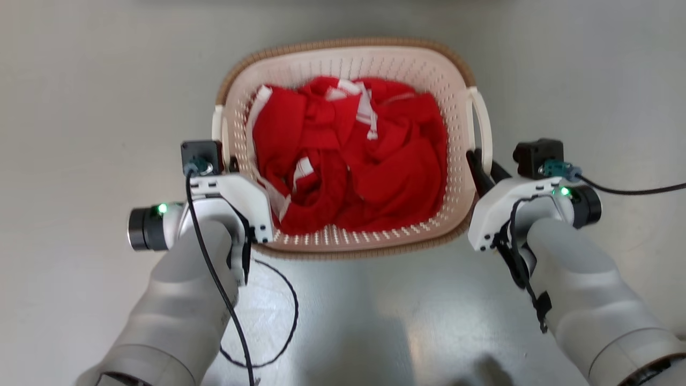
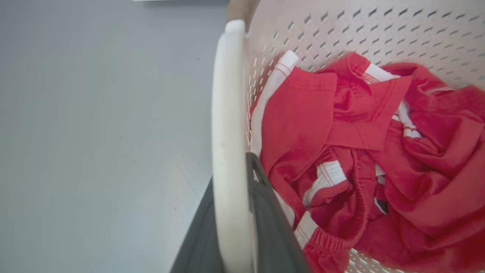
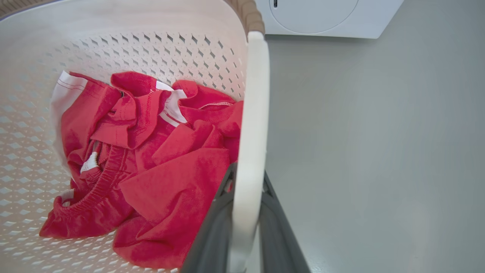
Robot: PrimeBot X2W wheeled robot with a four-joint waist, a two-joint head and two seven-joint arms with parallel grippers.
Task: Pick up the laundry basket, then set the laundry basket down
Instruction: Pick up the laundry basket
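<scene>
Clamping the laundry basket [image 1: 343,67] by both white loop handles, with the left hand [image 2: 230,170] closed on the left handle [image 2: 225,94] and the right hand [image 3: 248,172] closed on the right handle [image 3: 254,94], one dark finger on each side of each loop. Holding crumpled red clothes [image 1: 348,155] inside. Above grey floor [image 1: 80,107], with a white appliance [image 3: 322,19] beyond the far rim. Resting or lifted: cannot tell.

Red clothes [image 1: 353,161] hid the bottom of the laundry basket [image 1: 343,51], and whether it stood on the floor [image 1: 80,107] could not be told. From the head, the left claw [image 2: 232,178] sat mostly behind its camera mount [image 1: 201,153]. The white appliance [image 3: 322,15] was cut off at the top edge.
</scene>
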